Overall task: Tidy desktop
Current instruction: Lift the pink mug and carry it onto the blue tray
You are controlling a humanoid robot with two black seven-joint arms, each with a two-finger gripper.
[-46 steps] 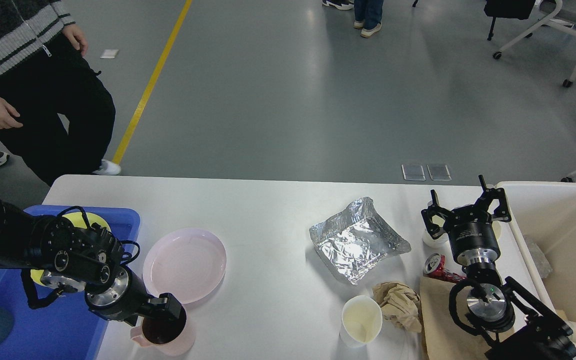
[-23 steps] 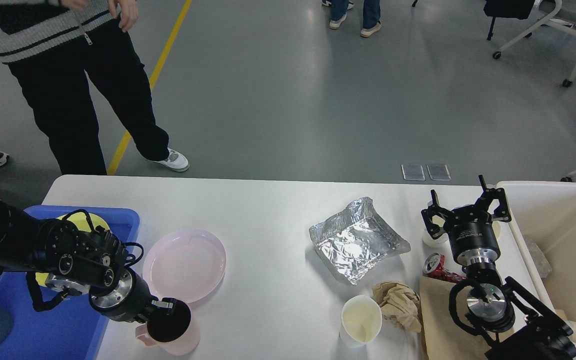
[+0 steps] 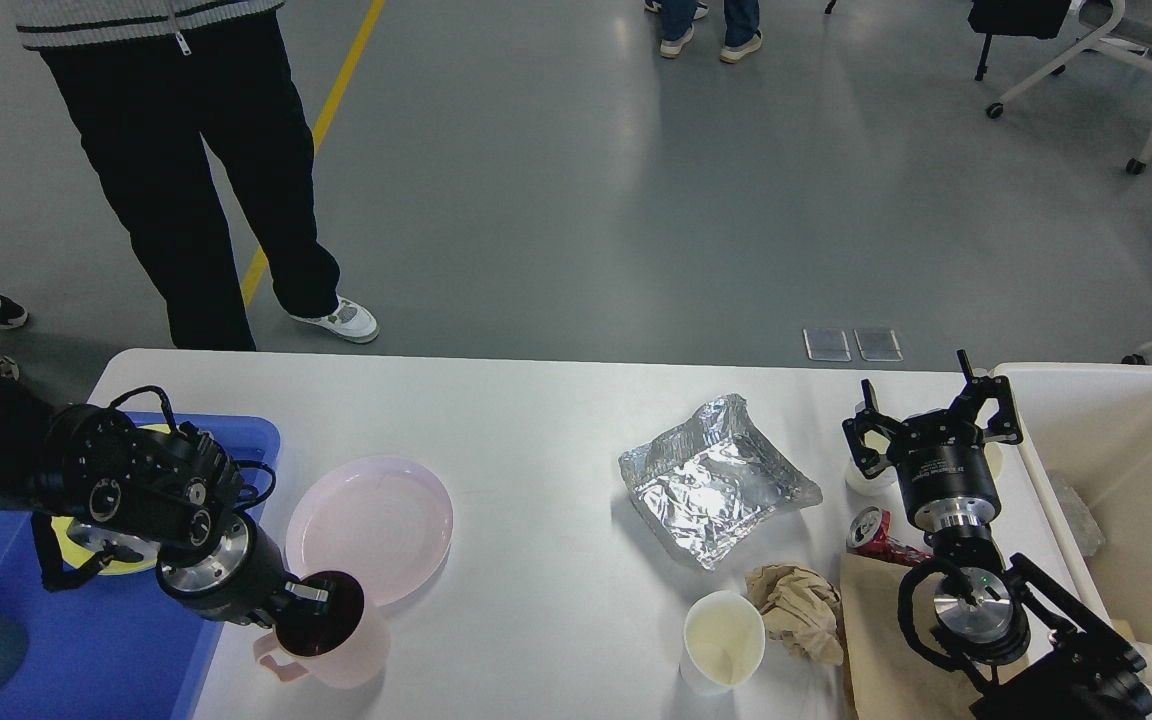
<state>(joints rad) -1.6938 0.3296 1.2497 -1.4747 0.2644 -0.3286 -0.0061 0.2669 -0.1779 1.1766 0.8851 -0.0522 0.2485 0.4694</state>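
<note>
Centrally, crinkled foil bag, glossy white desktop, round pink plate

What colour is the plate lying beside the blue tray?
Pale pink. The plate shows best in the head view, flat on the desktop.

My left gripper is at the rim of a pink mug on the desktop, beside a pink plate. My right gripper has its fingers spread apart above a small white cup. Between them lie a foil bag, a paper cup and crumpled brown paper.
</note>
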